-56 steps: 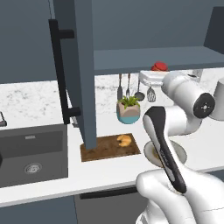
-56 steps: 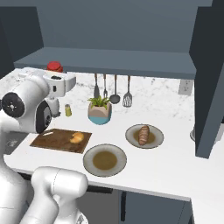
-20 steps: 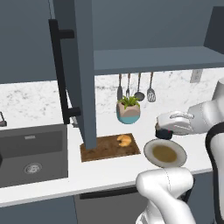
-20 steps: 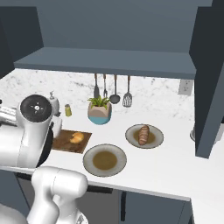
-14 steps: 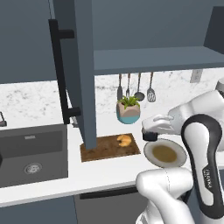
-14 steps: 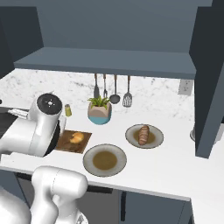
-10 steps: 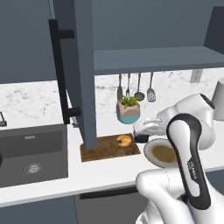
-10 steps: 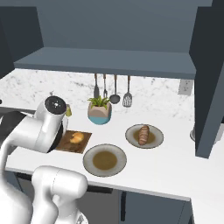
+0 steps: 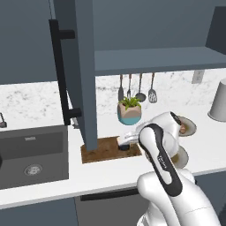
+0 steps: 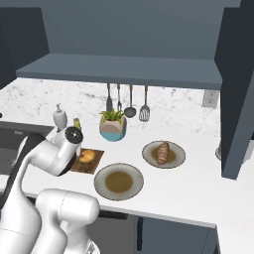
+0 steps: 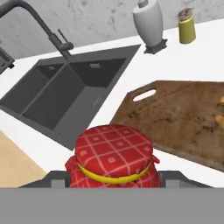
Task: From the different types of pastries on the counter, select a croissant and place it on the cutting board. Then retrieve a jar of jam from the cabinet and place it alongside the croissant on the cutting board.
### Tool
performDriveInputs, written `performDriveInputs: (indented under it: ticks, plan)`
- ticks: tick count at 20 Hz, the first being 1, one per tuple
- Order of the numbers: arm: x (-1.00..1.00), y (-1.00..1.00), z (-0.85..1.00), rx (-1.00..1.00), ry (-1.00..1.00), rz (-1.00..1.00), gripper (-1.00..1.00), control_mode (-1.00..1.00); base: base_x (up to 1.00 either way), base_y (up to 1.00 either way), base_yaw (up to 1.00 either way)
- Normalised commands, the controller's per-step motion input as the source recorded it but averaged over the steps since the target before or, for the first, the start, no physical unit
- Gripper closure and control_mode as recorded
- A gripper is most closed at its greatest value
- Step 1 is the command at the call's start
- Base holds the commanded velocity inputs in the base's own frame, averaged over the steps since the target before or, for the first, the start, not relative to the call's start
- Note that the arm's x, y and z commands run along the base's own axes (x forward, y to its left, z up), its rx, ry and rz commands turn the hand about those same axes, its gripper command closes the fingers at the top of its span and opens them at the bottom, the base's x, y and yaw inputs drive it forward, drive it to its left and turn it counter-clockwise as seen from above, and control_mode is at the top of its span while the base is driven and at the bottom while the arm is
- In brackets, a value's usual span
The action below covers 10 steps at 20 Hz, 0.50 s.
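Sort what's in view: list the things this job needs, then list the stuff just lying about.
Needed for the job:
- jar of jam, held in the gripper
- croissant on the cutting board
- cabinet, door open

Just lying about:
- darker pastry on its plate
- bare plate
- potted plant
- hanging utensils
- sink
- white bottle
- yellow-green shaker

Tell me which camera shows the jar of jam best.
The hand view: the jar of jam sits close up, its red checked top plain. In the left base view it is a small dark shape at the gripper; the right base view doesn't settle it.
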Motion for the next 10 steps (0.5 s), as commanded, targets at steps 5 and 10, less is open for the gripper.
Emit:
performDriveInputs:
  ticks: [5,10]
  plan:
    - [0.43,0.02,-0.01,0.00,-0.30,0.07,1.00,-1.00,0.00,0.00,0.00]
    - [0.00,0.00,-0.11,0.00,-0.04,0.01,1.00,-1.00,0.00,0.00,0.00]
